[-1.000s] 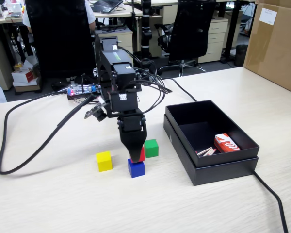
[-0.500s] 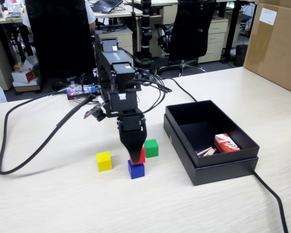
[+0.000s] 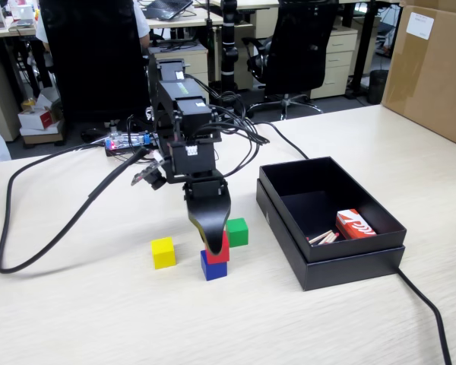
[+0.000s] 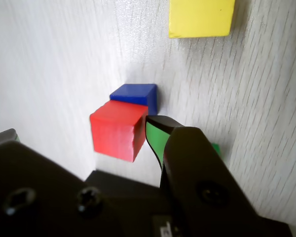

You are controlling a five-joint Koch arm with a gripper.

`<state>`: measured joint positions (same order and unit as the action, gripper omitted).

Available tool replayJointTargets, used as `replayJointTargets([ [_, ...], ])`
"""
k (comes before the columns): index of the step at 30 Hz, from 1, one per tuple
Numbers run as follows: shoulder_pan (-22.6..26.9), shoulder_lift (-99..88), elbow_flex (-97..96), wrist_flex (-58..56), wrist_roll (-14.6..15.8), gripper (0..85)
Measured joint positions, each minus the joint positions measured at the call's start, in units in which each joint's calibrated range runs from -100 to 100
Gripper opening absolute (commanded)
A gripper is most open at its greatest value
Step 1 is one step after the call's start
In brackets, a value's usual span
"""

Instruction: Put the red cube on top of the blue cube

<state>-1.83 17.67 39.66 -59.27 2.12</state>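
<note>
The surface [image 3: 76, 319] is a pale wood-grain top, and on it is an open black box [image 3: 342, 262] at the right of the fixed view, holding a red-and-white packet [image 3: 355, 224] and well clear of the work. The arm [image 3: 184, 125] reaches down in the middle, cables trailing behind it.

The hand [image 3: 211, 247] hangs point-down over the stack. In the wrist view one finger [image 4: 158, 136], green-lined on its inner face, sits just at the red cube's right edge, with only a thin gap, if any. The other jaw shows only as a dark mass low at the left, apart from the cube, so the hand looks spread, or just loosening, rather than pinching.

The red cube [image 4: 117, 129] sits on the blue cube [image 4: 135, 94], but not squarely: in the wrist view it overhangs toward the camera, with a strip of blue top left bare, and in the fixed view it looks skewed over the blue one [image 3: 211, 268].

The placing looks nearly done; the release is what calls for care. I would spread the jaws fully and evenly, so that neither drags the red cube further off, then lift straight up, with no sideways swing. The overhang is the risk: a nudge could tip it.

The green cube [image 3: 237, 231] stands just behind the stack and the yellow cube [image 3: 163, 252] to its left, so a vertical retreat also keeps clear of both.
</note>
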Motion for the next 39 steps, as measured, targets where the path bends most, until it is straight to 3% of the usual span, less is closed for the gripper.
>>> replayJointTargets([
  [10,0.8,-34.7,-21.9,0.0,0.2,50.1],
  [23,2.1,-96.4,-81.0,15.3,0.1,47.6],
  [33,0.4,-112.5,-112.6,35.2,-1.3,47.7],
  [39,1.3,-114.7,-122.0,43.9,-1.8,48.0],
])
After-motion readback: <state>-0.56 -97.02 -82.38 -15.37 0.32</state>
